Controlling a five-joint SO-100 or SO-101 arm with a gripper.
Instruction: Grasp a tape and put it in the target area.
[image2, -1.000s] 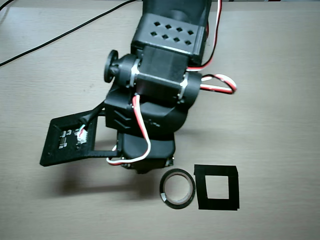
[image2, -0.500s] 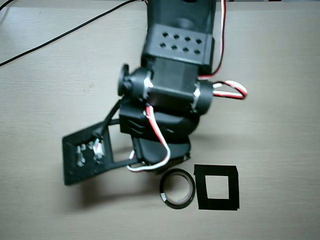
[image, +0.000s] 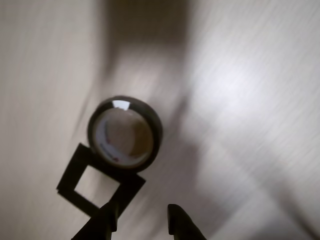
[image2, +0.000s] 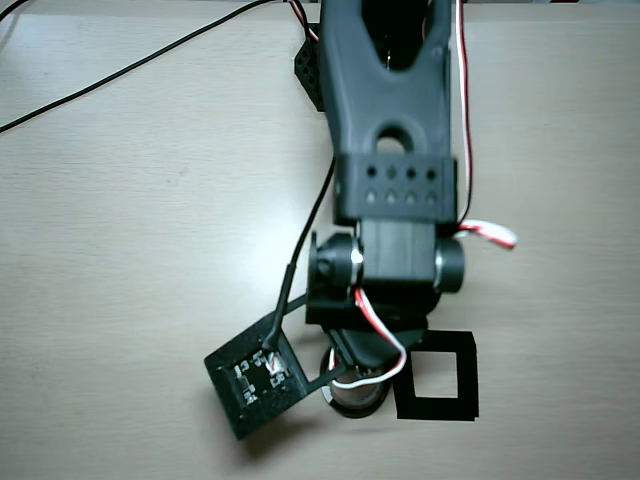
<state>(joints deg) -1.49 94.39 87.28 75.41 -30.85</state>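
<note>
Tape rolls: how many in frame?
1. The tape roll lies on the table, overlapping a corner of the black square outline in the wrist view. Overhead, it is partly hidden under the arm; another roll could sit beneath unseen.

Pale wood-grain table (image2: 150, 200); soft shadows, bright glare patch in wrist view.

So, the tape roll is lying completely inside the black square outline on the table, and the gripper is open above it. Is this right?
Not quite. In the wrist view the tape roll only overlaps one corner of the black square outline; most of it lies on the bare table beside the square. The rest holds: the gripper is open, holding nothing.
</note>
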